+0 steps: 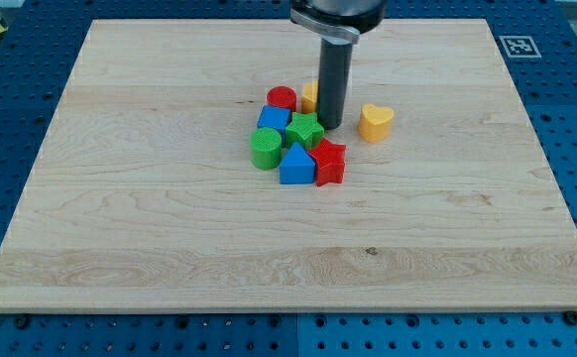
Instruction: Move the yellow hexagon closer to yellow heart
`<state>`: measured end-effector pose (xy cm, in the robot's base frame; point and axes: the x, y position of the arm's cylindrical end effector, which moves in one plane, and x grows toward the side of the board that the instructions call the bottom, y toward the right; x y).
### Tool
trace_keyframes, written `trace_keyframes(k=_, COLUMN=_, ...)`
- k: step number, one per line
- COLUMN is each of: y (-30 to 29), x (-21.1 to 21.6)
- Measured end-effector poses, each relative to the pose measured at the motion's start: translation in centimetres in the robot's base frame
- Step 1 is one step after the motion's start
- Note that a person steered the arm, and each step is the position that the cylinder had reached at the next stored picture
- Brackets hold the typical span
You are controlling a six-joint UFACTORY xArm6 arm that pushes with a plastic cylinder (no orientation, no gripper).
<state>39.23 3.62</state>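
Standing upright near the middle of the wooden desk point(170, 248), the dark rod comes down from the view's top, and my tip point(330, 126) rests on the desk surface just to the view's right of the green star point(304, 129). This arm carries no jaws at all, only the plain rod, so nothing is clamped or held.

The yellow hexagon point(310, 97) sits just behind the rod, toward the view's top and slightly to the view's left of my tip; the rod hides most of it, so only its left part shows and its shape is hard to confirm. The yellow heart point(375, 122) lies to the view's right of my tip, apart from it and apart from every other block, with bare wood between them.

The remaining blocks crowd together on the view's left side of my tip. The red cylinder point(282, 98) is just left of the hexagon. Below it lies a blue block point(274, 119), touching the green star. Further toward the view's bottom, a green cylinder point(266, 148), a blue triangle-topped block point(296, 165) and a red star point(329, 162) form a tight row, each touching its neighbour. Blue pegboard point(11, 99) surrounds the desk.
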Motion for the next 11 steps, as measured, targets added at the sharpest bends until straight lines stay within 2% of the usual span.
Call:
trace_keyframes(k=2, y=-5.7, x=-3.7)
trace_keyframes(k=3, y=-6.9, x=-6.6)
trace_keyframes(k=4, y=-6.0, x=-7.7)
trace_keyframes(k=8, y=3.8, x=-5.9)
trace_keyframes(k=11, y=5.3, x=-4.0)
